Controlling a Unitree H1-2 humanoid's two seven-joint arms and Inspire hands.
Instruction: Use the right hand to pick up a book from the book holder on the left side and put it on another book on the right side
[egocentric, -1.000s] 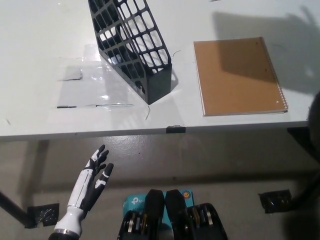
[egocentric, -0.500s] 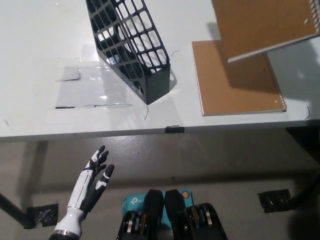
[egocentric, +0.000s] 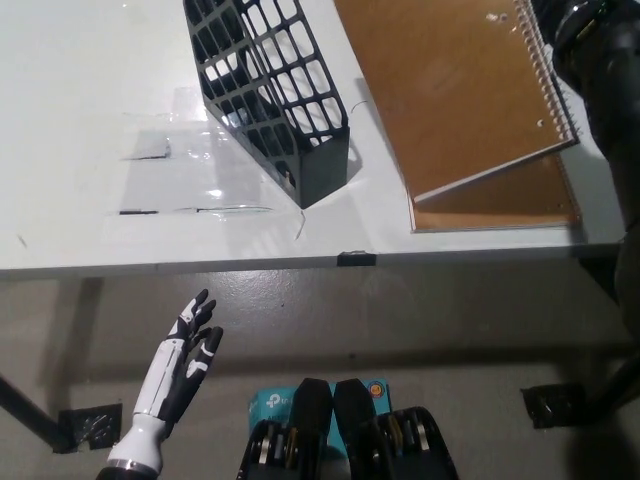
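Hovering low over the lower book on the table's right side, the carried book sits tilted, prob. angled for laying on top. Right hand at its top-right corner; can't tell grip, fingers hidden. Book: brown kraft cover, spiral-bound along right edge. Book holder looks empty. Left hand rests below table edge, fingers spread, holding nothing.
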